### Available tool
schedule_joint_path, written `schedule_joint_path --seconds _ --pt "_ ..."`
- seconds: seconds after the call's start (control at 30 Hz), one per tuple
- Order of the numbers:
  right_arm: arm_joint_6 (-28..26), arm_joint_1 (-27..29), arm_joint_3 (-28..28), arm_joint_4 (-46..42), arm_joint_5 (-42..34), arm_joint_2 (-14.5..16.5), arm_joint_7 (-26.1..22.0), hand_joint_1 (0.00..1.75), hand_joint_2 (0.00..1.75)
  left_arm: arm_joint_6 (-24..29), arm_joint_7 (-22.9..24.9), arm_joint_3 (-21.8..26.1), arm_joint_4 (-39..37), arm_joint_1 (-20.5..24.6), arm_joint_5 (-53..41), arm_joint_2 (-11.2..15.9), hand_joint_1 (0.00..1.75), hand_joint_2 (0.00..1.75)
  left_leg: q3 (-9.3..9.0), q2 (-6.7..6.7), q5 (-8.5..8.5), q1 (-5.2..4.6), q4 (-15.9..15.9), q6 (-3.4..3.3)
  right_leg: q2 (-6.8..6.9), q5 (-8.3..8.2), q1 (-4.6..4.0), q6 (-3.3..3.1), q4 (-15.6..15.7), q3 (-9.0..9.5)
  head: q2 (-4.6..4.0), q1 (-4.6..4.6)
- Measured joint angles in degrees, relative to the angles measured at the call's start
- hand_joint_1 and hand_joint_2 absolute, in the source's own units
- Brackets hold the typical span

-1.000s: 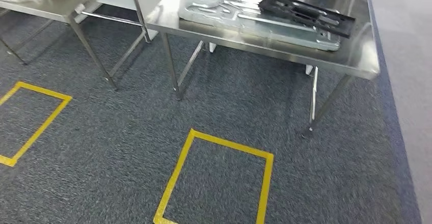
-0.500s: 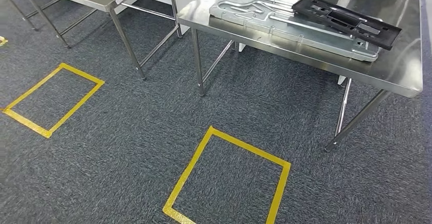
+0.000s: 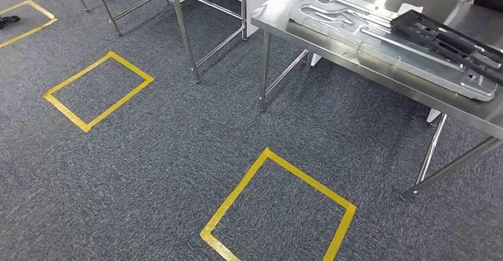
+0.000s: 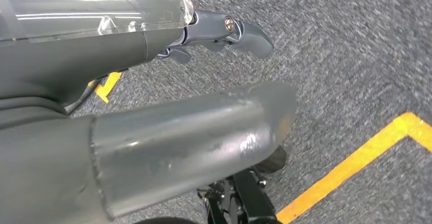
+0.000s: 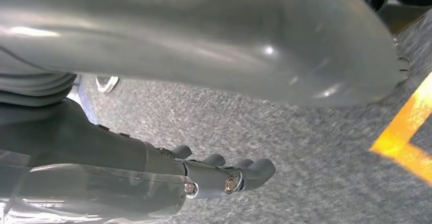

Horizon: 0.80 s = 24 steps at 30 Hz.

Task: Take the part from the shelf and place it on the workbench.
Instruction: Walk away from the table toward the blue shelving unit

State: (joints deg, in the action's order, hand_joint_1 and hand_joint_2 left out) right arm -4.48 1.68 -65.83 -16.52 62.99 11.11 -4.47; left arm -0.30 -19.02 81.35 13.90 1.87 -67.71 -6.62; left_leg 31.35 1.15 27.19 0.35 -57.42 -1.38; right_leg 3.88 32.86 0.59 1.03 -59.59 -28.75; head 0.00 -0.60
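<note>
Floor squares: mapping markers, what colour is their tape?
Yellow tape squares on grey carpet, clearest in the head view.

The carpet (image 3: 148,172) is speckled dark grey, marked with yellow tape squares (image 3: 279,207). A black part (image 3: 451,41) lies on a silver plate (image 3: 379,41).

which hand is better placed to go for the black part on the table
Right, marginally. The left hand and right hand both hang empty over the carpet, fingers apart. But the steel table carrying the black part lies toward the robot's right, likely beyond reach for now.
</note>
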Motion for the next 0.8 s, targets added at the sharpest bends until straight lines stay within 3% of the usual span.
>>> schedule_joint_path --seconds 0.07,0.1,0.13,0.17,0.23,0.27,0.3,0.37,0.43,0.5,0.57,0.6,0.63,0.67,0.7,0.73,0.8 --pt "0.19 0.13 -0.06 -0.02 0.53 -0.10 -0.17 0.00 0.00 -0.03 -0.04 -0.01 0.07 0.20 -0.06 -0.15 0.00 0.00 0.04 -1.01 -0.33 0.13 0.29 -0.49 -2.73 3.50 0.15 0.26 -6.34 -3.23 0.00 0.34" --pt "0.24 0.19 -0.10 -0.02 0.83 -0.11 -0.18 0.00 0.00 -0.04 -0.03 -0.01 0.11 0.26 -0.10 -0.21 0.00 0.00 0.14 -1.61 -0.39 0.11 0.27 -0.65 -3.25 4.92 0.18 0.28 -10.01 -5.19 0.00 0.38" --pt "0.27 0.26 -0.15 -0.03 1.14 -0.13 -0.16 0.00 0.00 -0.05 0.03 -0.01 0.15 0.26 -0.15 -0.25 0.00 0.00 0.15 -2.27 -0.41 0.08 0.24 -0.66 -3.48 5.39 0.18 0.30 -12.57 -6.65 0.00 0.38" --pt "0.28 0.31 -0.21 -0.04 1.46 -0.16 -0.15 0.00 0.00 -0.05 0.10 0.00 0.17 0.22 -0.21 -0.30 0.00 0.00 0.12 -3.00 -0.41 0.07 0.19 -0.66 -3.61 4.67 0.19 0.29 -13.23 -7.23 0.00 0.38" --pt "0.28 0.40 -0.39 -0.13 1.89 -0.23 -0.12 0.00 0.00 -0.04 0.27 0.00 0.19 0.15 -0.40 -0.42 0.00 0.00 0.02 -4.48 -0.32 0.09 -0.07 -0.51 -4.50 0.49 0.25 0.10 -8.42 -5.46 0.00 0.39" --pt "0.28 0.46 -0.51 -0.20 2.07 -0.29 -0.12 0.00 0.00 -0.03 0.31 0.00 0.20 0.15 -0.51 -0.53 0.00 0.00 0.08 -5.14 -0.23 0.07 -0.30 -0.35 -5.87 -1.46 0.28 -0.10 -4.72 -3.93 0.00 0.41" --pt "0.28 0.50 -0.64 -0.26 2.24 -0.33 -0.12 0.00 0.00 -0.02 0.35 0.00 0.22 0.21 -0.60 -0.63 0.00 0.00 0.25 -5.80 -0.13 0.02 -0.61 -0.08 -7.08 -2.72 0.34 -0.28 -1.66 -2.70 0.00 0.40" --pt "0.27 0.46 -0.91 -0.35 2.58 -0.38 -0.10 0.00 0.00 0.04 0.43 0.01 0.28 0.22 -0.67 -0.76 0.00 0.00 0.74 -6.96 -0.07 0.02 -0.94 0.64 -8.31 -3.15 0.24 -0.69 1.00 -1.71 0.00 0.41" --pt "0.21 0.33 -1.05 -0.43 2.97 -0.37 -0.08 0.00 0.00 0.09 0.50 0.03 0.36 0.00 -0.68 -0.81 0.00 0.00 1.04 -7.83 -0.16 0.16 -0.92 1.43 -7.08 -3.33 0.25 -1.29 1.48 -1.46 0.00 0.42" --pt "0.06 0.36 -1.15 -0.50 3.20 -0.34 -0.06 0.00 0.00 0.10 0.59 0.04 0.43 -0.16 -0.68 -0.89 0.00 0.00 1.91 -6.06 1.16 0.15 -2.87 1.93 -5.65 -3.67 0.49 -2.09 2.11 -1.12 -0.01 0.23" --pt "-0.06 0.54 -1.34 -0.54 3.25 -0.34 -0.05 0.00 0.00 0.11 0.65 0.04 0.52 -0.02 -0.68 -0.92 0.00 0.00 4.73 -3.11 4.68 0.20 -8.99 2.34 -4.04 -3.73 0.50 -2.55 2.37 -1.04 -0.01 -0.10" --pt "-0.10 0.61 -1.44 -0.56 3.30 -0.34 -0.04 0.00 0.00 0.11 0.66 0.04 0.57 0.07 -0.68 -0.92 0.00 0.00 6.54 -2.35 6.44 0.32 -12.79 2.60 -3.17 -3.68 0.44 -2.63 2.36 -1.07 -0.01 -0.24" --pt "-0.13 0.64 -1.51 -0.57 3.38 -0.35 -0.03 0.00 0.00 0.12 0.68 0.04 0.61 0.08 -0.68 -0.92 0.00 0.00 7.84 -1.93 7.40 0.44 -15.62 2.84 -2.30 -3.61 0.39 -2.63 2.35 -1.07 -0.01 -0.26" --pt "-0.17 0.63 -1.55 -0.60 3.50 -0.35 -0.01 0.00 0.00 0.12 0.70 0.04 0.63 0.01 -0.68 -0.92 0.00 0.00 8.25 -1.67 7.35 0.57 -16.69 3.01 -1.48 -3.52 0.37 -2.60 2.34 -1.03 -0.01 -0.26" --pt "-0.21 0.59 -1.57 -0.63 3.65 -0.36 0.00 0.00 0.00 0.13 0.72 0.04 0.65 -0.09 -0.68 -0.92 0.00 0.00 7.52 -1.41 6.23 0.68 -15.48 3.10 -0.71 -3.41 0.37 -2.50 2.33 -0.92 0.00 -0.28" --pt "-0.23 0.54 -1.59 -0.66 3.76 -0.35 0.01 0.00 0.00 0.16 0.74 0.05 0.67 -0.18 -0.68 -0.91 0.00 0.00 5.69 -0.89 4.39 0.75 -12.19 3.09 0.02 -3.27 0.37 -2.36 2.32 -0.73 0.00 -0.30" --pt "-0.19 0.49 -1.80 -0.69 3.77 -0.33 0.04 0.00 0.00 0.24 0.74 0.06 0.73 -0.11 -0.68 -0.90 0.00 0.00 1.46 1.55 1.40 0.57 -4.39 2.70 1.36 -2.88 0.19 -1.81 2.26 -0.23 0.00 -0.35"
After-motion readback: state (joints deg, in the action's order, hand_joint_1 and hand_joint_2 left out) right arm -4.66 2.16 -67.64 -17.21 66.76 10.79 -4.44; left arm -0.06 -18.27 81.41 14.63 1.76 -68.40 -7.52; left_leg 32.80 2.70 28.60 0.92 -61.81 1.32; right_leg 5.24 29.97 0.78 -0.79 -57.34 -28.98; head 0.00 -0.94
